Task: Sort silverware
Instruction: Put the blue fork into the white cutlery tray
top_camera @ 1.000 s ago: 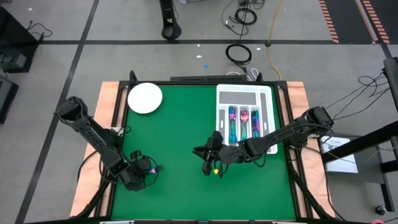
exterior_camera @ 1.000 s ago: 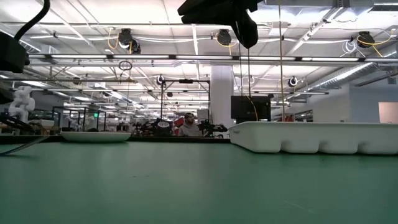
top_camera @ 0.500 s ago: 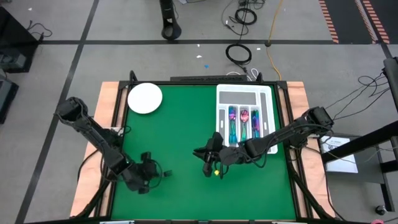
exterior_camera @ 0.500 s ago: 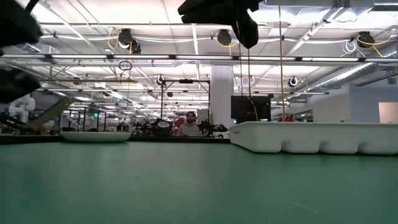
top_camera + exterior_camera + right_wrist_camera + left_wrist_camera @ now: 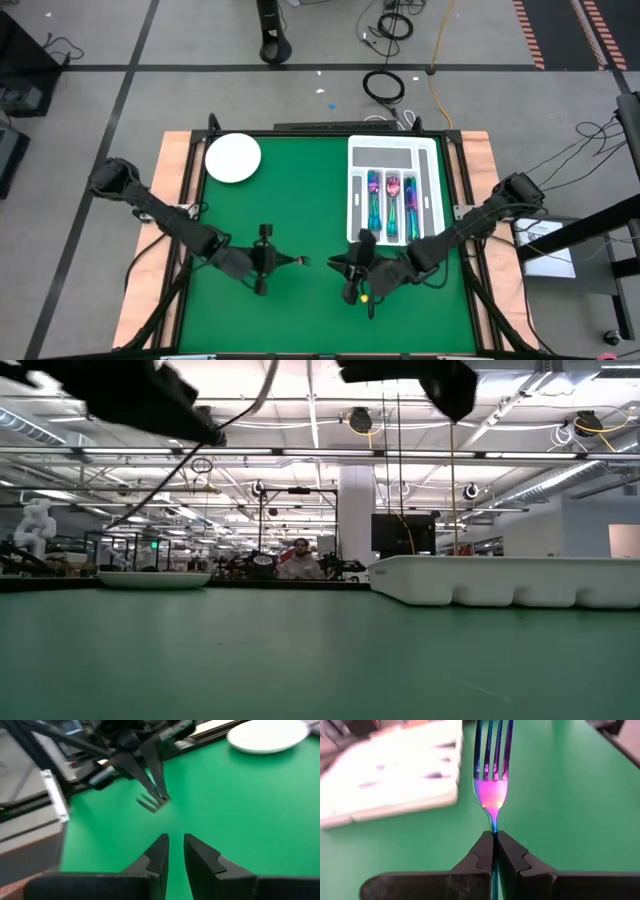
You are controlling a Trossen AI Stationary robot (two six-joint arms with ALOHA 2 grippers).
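My left gripper hangs over the green mat's near middle, shut on an iridescent pink-and-blue fork whose tines point toward the table's right. My right gripper faces it from the right with a narrow gap between its fingers and nothing in that gap. In the right wrist view the left gripper and the fork show a short way ahead. More silverware lies in the compartments of the white tray. My left gripper pinches the fork at the neck end of its handle, just behind the head, between its two fingertips. The fork runs on along the fingers, tines away from the gripper. It is lifted clear of the mat, slanting a little downward.
A round white plate stands at the mat's far left corner. The tray takes up the far right. Open green mat lies between plate and tray and along the near edge. A small yellow bit shows by the right gripper.
My left gripper has swung from the near left part of the mat toward the table's right, rising and rolling about its own line, and now carries the fork clear of the mat. My right gripper has drifted a little toward the near edge.
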